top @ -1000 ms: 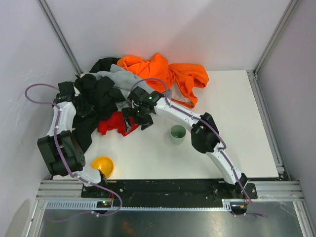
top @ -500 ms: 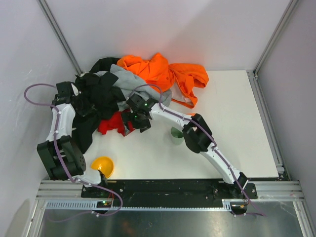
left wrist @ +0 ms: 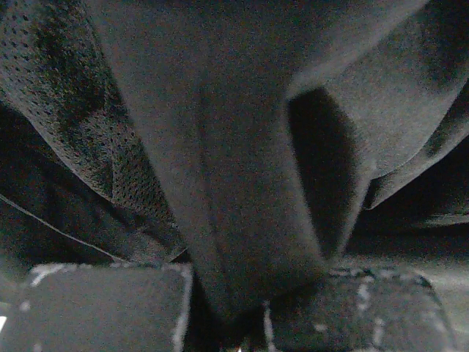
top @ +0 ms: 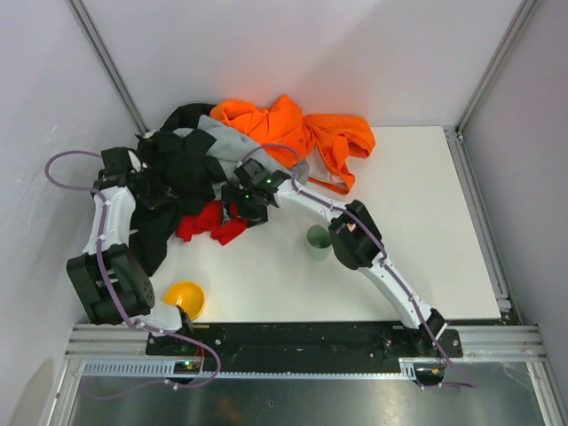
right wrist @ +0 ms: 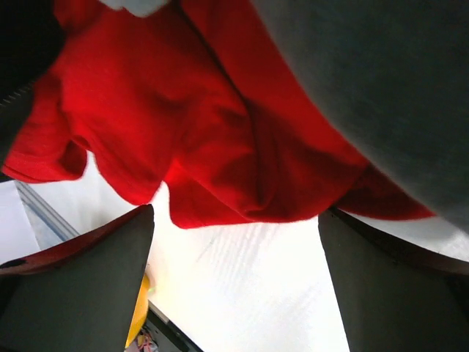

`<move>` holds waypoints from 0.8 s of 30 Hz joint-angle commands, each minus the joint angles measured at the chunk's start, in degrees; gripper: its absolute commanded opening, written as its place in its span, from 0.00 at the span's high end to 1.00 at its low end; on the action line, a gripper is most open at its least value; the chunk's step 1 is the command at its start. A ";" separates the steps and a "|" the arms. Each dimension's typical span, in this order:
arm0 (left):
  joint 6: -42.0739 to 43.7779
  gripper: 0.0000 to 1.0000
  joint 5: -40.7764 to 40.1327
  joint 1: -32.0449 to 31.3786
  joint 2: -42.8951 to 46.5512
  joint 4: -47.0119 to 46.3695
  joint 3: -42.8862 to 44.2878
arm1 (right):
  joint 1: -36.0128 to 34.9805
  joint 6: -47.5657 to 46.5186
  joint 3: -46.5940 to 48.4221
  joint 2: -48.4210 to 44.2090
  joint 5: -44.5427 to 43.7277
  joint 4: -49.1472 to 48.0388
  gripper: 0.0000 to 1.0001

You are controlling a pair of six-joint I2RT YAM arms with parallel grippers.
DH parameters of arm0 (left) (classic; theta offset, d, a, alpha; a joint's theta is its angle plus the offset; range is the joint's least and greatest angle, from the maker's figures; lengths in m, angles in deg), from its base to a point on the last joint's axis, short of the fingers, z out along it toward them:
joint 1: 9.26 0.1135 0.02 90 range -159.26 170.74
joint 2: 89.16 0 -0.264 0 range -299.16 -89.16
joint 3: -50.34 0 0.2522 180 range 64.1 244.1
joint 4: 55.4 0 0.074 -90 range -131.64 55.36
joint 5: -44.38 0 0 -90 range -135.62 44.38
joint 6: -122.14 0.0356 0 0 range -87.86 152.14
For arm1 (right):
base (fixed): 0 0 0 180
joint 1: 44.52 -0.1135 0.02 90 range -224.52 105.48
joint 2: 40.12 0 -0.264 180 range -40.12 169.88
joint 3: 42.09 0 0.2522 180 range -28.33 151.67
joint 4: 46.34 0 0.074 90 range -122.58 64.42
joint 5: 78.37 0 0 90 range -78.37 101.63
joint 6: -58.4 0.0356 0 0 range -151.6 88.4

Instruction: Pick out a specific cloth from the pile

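The red cloth (top: pixel 206 222) is seen at the near edge of the pile (top: pixel 240 151). It lies partly on the white tabletop (top: pixel 417 222) and is partly overlapped by a black garment (top: pixel 182 169) and a light grey garment (top: pixel 232 146). Orange garments (top: pixel 297 129) are heaped at the far side of the pile.

The right pincer (top: pixel 240 211) is placed low at the right edge of the red cloth, where the cloth meets the grey garment. In the right wrist view its fingers (right wrist: pixel 80 293) are spread wide. The red cloth fills the space ahead of them, with bare tabletop showing below its edge and the grey garment overlapping it at the upper right. Nothing is clamped between the fingers, and whether they touch the cloth cannot be told.

The left pincer (left wrist: pixel 223 312) is buried in the black garment at the left side of the pile. In the left wrist view its pads (left wrist: pixel 102 308) are drawn close together, and a fold of the black fabric is pinched between them.

A green cup (top: pixel 319 241) is set upright on the tabletop to the right of the red cloth, just beside the right arm. A yellow bowl (top: pixel 185 298) is seen near the base of the left arm, apart from the pile.
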 commanded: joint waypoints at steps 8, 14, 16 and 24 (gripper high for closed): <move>-1.50 0.99 3.76 0.47 0.09 -1.06 0.98 | 1.56 9.93 6.38 7.60 5.43 -8.79 0.27; -1.39 0.99 3.85 0.51 0.30 -1.07 0.57 | 2.18 11.28 6.05 7.70 8.34 -10.41 0.92; -1.44 0.99 3.72 0.54 0.72 -1.08 0.28 | 2.42 10.79 5.75 7.29 9.65 -10.17 0.98; -1.99 0.99 3.07 0.50 1.81 -1.06 -0.51 | 4.31 8.06 -5.25 -2.08 14.00 -11.76 1.00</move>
